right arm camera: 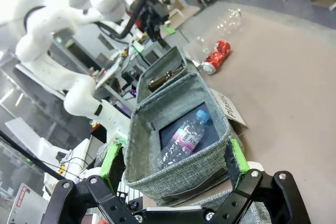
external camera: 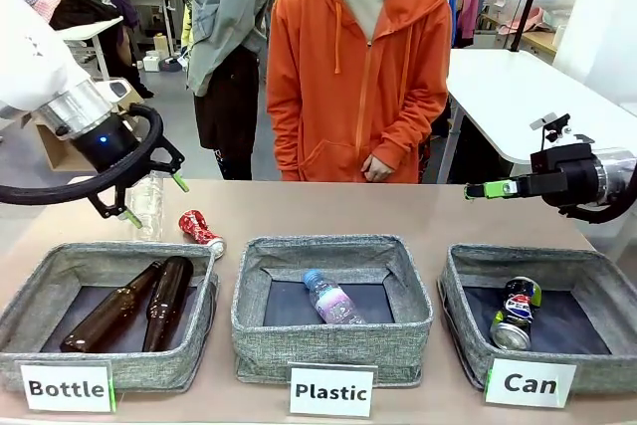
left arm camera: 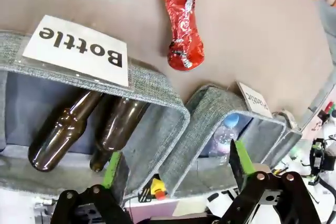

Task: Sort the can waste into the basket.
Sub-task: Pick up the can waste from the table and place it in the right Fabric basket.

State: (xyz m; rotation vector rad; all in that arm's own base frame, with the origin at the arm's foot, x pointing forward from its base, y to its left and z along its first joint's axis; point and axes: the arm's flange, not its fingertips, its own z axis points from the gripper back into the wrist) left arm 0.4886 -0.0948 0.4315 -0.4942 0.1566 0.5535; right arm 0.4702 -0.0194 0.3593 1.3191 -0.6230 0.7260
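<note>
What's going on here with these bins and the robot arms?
Two robot arms are sorting rubbish while a person in an orange hoodie stands at the far side, hands together. A dark can already lies in the Can basket. A crushed red can lies on the table behind the Bottle bin, beside a clear plastic bottle. The left gripper hovers open near them; the right gripper hangs open behind the Can basket. Neither holds anything.
</note>
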